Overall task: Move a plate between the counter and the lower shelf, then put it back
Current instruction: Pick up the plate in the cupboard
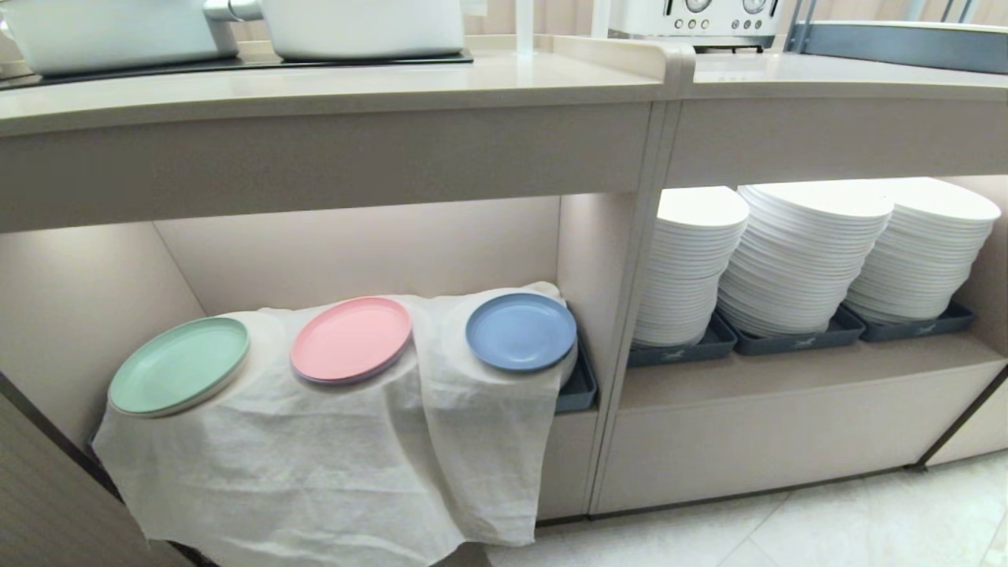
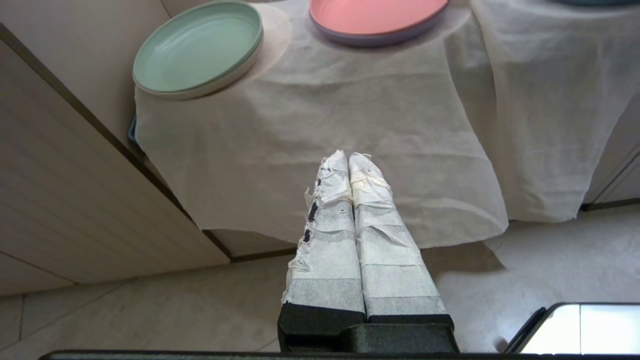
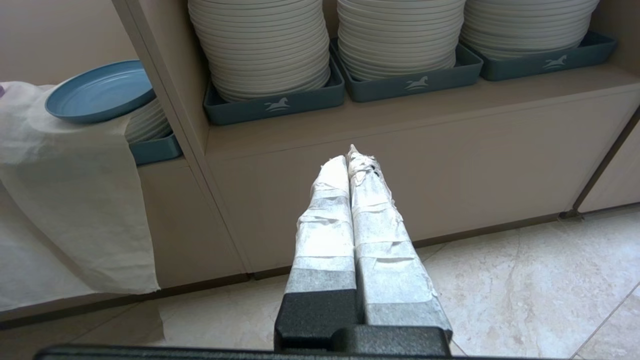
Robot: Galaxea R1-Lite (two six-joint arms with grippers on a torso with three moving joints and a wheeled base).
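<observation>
Blue, the plate (image 1: pixel 520 331) lies on the white cloth (image 1: pixel 331 441) at the lower shelf's (image 1: pixel 354 252) right end, well apart from both tools; left tool (image 2: pixel 348 159) and right tool (image 3: pixel 348 159) hang clenched, empty, near the floor

Plate (image 1: pixel 520 331): light blue, matt, plastic-looking, smooth. Beneath it, cloth (image 1: pixel 315 465): white, thin woven fabric, creased. Table (image 1: pixel 331 90) above the cloth: beige, matt, smooth. White plates (image 1: pixel 795 252) beside the cloth's compartment: glossy, ceramic-looking. Left hand (image 2: pixel 348 155) and right hand (image 3: pixel 350 155): fingers wrapped in rough, frayed white tape.
</observation>
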